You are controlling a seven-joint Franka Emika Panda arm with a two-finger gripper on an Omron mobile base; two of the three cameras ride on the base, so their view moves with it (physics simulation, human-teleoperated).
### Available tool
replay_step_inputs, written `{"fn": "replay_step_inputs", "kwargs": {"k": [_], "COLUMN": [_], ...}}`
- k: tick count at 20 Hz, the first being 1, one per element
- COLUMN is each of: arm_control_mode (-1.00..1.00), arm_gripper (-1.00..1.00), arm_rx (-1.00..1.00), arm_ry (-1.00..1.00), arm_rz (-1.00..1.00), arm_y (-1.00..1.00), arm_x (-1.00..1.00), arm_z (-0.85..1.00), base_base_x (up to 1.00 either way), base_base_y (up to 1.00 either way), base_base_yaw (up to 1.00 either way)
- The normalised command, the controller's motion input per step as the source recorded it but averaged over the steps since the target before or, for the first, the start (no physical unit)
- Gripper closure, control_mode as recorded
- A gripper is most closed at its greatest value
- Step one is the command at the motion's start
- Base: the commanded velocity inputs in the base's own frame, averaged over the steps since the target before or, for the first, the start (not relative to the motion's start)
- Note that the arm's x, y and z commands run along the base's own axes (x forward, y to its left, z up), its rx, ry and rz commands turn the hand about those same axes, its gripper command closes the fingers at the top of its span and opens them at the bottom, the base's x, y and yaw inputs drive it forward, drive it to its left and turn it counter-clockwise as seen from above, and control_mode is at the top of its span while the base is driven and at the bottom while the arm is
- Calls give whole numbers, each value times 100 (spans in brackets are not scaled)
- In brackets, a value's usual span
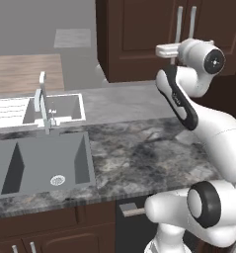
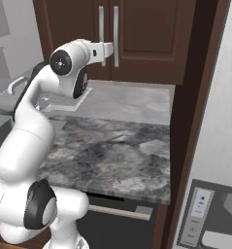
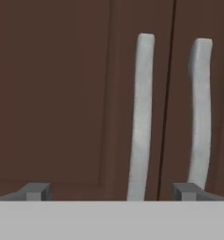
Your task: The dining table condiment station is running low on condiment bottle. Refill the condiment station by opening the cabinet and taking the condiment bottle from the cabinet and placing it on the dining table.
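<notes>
Simulated kitchen, three views. The tall dark brown wooden cabinet (image 1: pixel 139 39) stands closed at the 12 o'clock end of the grey marbled stone desk (image 1: pixel 139 153), its two doors meeting at a narrow seam. Each door carries a long, slightly curved silver bar handle: the left handle (image 3: pixel 141 117) and the right handle (image 3: pixel 200 112) hang upright on either side of the seam, near one another but apart. The white arm reaches forward over the desk, and its gripper (image 3: pixel 111 191) faces the door fronts with its jaws spread wide, holding nothing. In the hand view the two dark fingertips (image 3: pixel 36 191) rise at 6 o'clock, with the lower end of the left handle between them and the right handle just above the right fingertip. Whether any finger touches a handle cannot be told. At 9 o'clock in the left base view, a grey sink basin (image 1: pixel 45 165) with a silver faucet (image 1: pixel 43 101) is set into the desk.
</notes>
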Motion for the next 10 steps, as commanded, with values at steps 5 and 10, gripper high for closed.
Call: {"fn": "replay_step_inputs", "kwargs": {"k": [5,10], "arm_control_mode": [-100,-100], "arm_gripper": [-100,-100], "arm_rx": [0,0], "arm_ry": [0,0], "arm_rz": [0,0], "arm_y": [0,0], "arm_x": [31,30], "arm_z": [12,18], "base_base_x": [0,0], "base_base_y": [0,0], "base_base_yaw": [0,0]}}
